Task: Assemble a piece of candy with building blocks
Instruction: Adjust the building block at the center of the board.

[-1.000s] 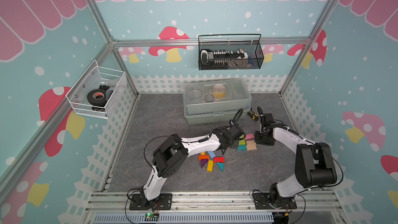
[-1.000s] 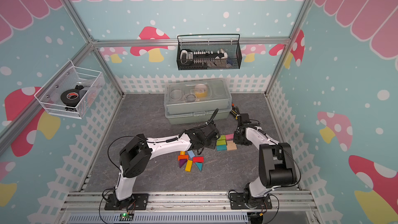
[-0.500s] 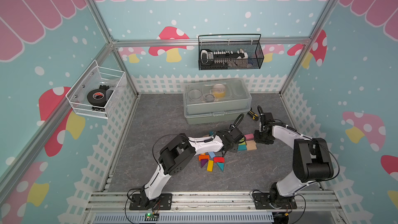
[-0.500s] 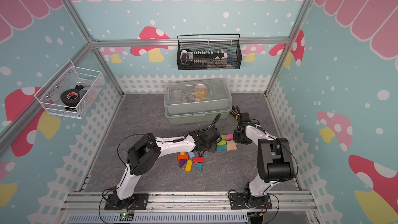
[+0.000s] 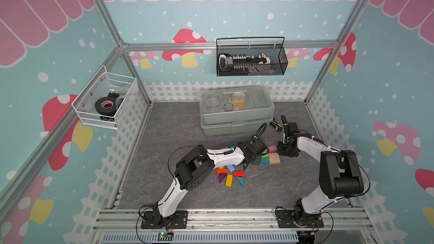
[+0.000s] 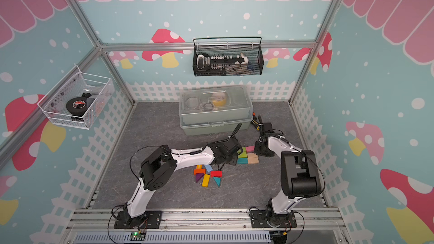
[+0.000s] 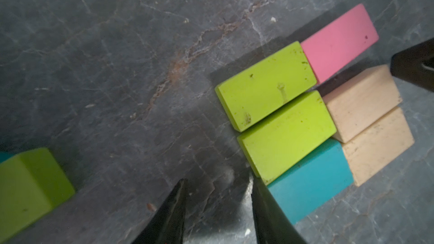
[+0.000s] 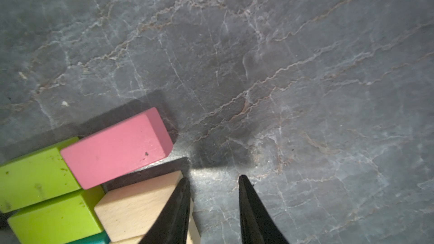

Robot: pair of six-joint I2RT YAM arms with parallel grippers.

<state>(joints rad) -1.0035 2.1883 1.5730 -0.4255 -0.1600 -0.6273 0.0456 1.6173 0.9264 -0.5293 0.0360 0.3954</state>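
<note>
Hovering low over the grey tabletop (image 7: pixel 117 66), the L gripper (image 7: pixel 217 179) has its jaws apart w/ only bare surface btwn them. One fingertip (image 7: pixel 263 207) sits right at the end of a green bar (image 7: pixel 286 133) and the teal bar (image 7: pixel 310 181); contact unclear. The R gripper (image 8: pixel 213 178) is likewise spread, grasping nothing, w/ one fingertip (image 8: pixel 178 207) overlapping a tan bar (image 8: pixel 136 205) in the wrist view. As for the building blocks, a tight cluster (image 5: pixel 270 159) lies btwn the two grippers: 2 green bars side by side, teal beside them, a pink bar (image 7: pixel 339 42) end-to-end w/ the outer green, and 2 tan bars touching. A loose pile (image 5: pixel 238 173) lies nearer the arm bases: orange, purple, yellow, red, blue, teal wedge. Another green block (image 7: pixel 28 191) lies apart from the cluster.
</note>
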